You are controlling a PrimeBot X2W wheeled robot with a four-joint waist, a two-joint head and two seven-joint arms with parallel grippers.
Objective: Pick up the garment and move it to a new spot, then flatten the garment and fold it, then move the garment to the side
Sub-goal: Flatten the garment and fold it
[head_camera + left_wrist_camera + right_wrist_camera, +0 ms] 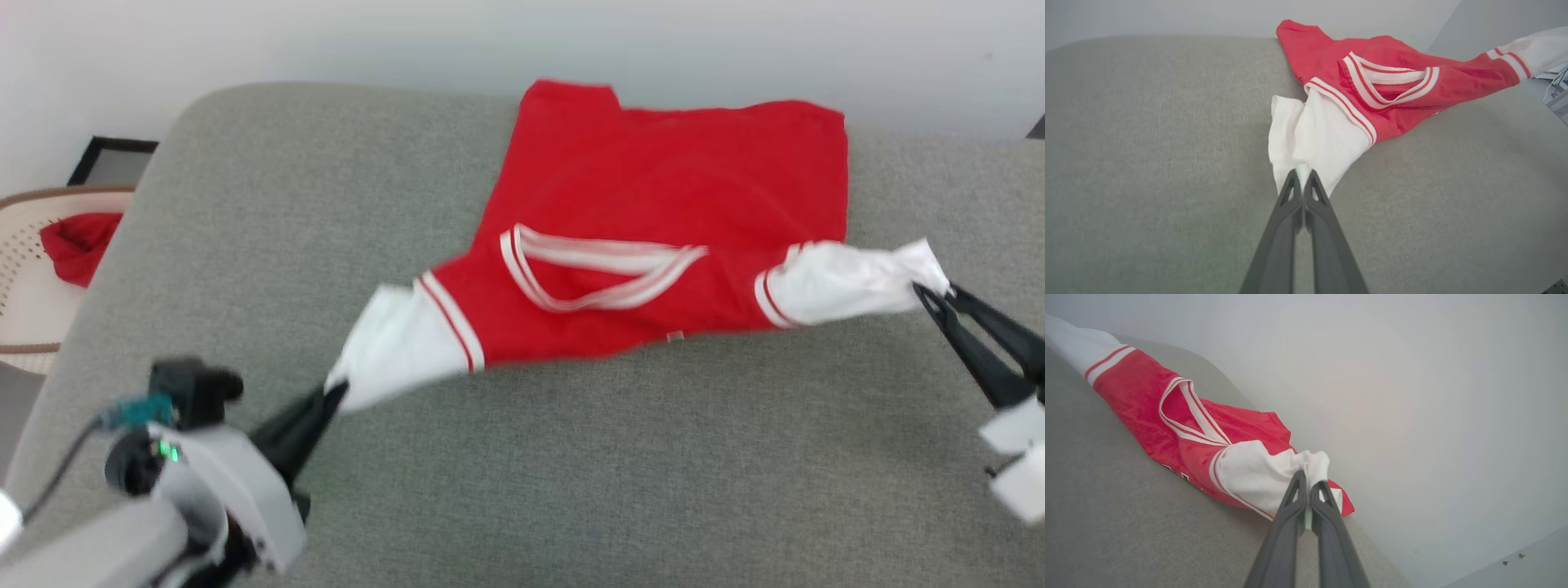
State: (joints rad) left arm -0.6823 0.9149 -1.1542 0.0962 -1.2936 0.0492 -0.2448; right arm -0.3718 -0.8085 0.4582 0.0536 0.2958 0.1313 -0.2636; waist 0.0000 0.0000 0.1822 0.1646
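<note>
I see the garment [653,196] stretched across the grey bench [571,474]: my left fingers [302,425] clamp one white sleeve's tip, my right fingers [976,359] the other.

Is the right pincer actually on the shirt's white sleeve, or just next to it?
Touching. The right wrist view shows the right pincer shut on the bunched white sleeve of the garment, with cloth pinched in its grip.

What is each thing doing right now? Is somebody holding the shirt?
T-shirt: pulled wide by its two white sleeves, red part lying on the grey cushion.
left pincer: shut on one white sleeve.
right pincer: shut on the other white sleeve.
basket: holding a crumpled red cloth.
</note>
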